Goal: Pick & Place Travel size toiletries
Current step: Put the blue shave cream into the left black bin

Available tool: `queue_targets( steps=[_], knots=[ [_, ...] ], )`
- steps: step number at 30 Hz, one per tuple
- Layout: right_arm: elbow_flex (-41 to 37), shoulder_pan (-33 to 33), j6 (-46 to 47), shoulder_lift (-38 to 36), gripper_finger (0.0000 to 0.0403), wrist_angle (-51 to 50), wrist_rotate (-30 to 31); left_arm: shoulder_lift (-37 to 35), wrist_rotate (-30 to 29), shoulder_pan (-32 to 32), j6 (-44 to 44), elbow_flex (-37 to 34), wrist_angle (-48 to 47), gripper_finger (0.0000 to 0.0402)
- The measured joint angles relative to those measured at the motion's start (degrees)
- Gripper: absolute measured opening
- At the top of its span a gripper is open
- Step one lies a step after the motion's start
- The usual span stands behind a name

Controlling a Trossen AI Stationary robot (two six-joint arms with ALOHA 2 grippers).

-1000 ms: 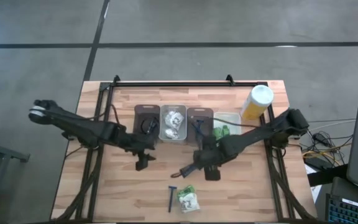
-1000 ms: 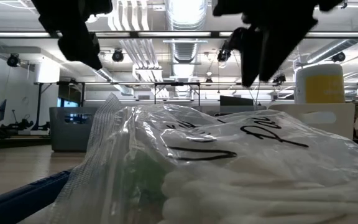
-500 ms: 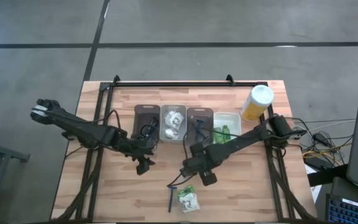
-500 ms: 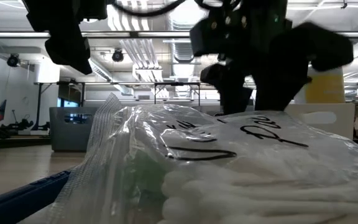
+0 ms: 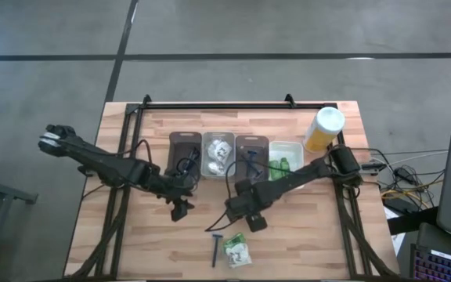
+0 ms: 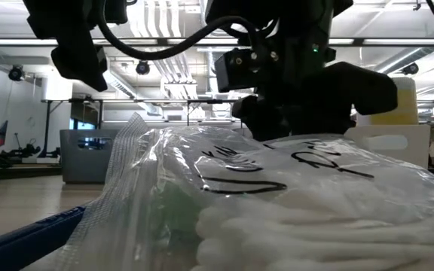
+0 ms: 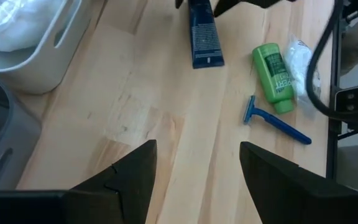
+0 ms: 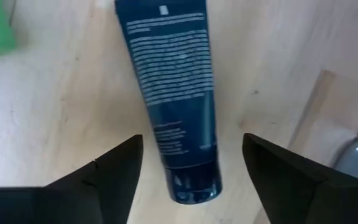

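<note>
A dark blue tube [image 8: 178, 93] lies flat on the wood; my right gripper [image 8: 190, 155] hangs over its cap end, open, one finger on each side, touching nothing. From above, that gripper [image 5: 238, 216] is near the table's middle and the tube [image 5: 222, 225] is hidden under it. A green tube [image 7: 274, 76], a white packet [image 7: 299, 57] and a blue razor [image 7: 276, 119] lie close together near the table's near edge. My left gripper [image 5: 180, 208] hovers open to the left, above bare wood [image 7: 194, 152].
A row of small trays [image 5: 218, 154] stands across the table's middle, with the tall yellow bottle [image 5: 323, 128] at its right end. A clear bag of cotton swabs [image 6: 277, 211] fills the low view's foreground. Bare wood lies to the near left.
My right gripper has moved toward the table's left and near edge and come down over the dark blue tube, staying open. My left gripper has barely shifted.
</note>
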Motion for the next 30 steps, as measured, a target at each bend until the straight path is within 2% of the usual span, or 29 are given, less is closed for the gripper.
queue_targets(
  steps=[8, 18, 25, 30],
  knots=[
    [-0.8, -0.5, -1.6, 0.1, 0.0191, 0.1, -1.9, 0.0, 0.4, -0.6, -0.3, 0.0, -0.1, 0.0234],
    [-0.2, -0.5, -0.3, 0.5, 0.0122, -1.9, -2.5, 0.0, 0.8, -3.3, -2.0, 0.0, -2.0, 0.0234],
    [2.8, -0.5, 7.2, -2.4, 0.0118, -6.9, -4.6, -0.2, 0.7, -3.9, 0.6, 0.0, -1.7, 0.0234],
    [5.8, -0.5, 13.7, -7.6, 0.0128, -6.2, -6.1, -0.2, 0.8, -5.7, 12.1, 0.0, 2.2, 0.0234]
  ],
)
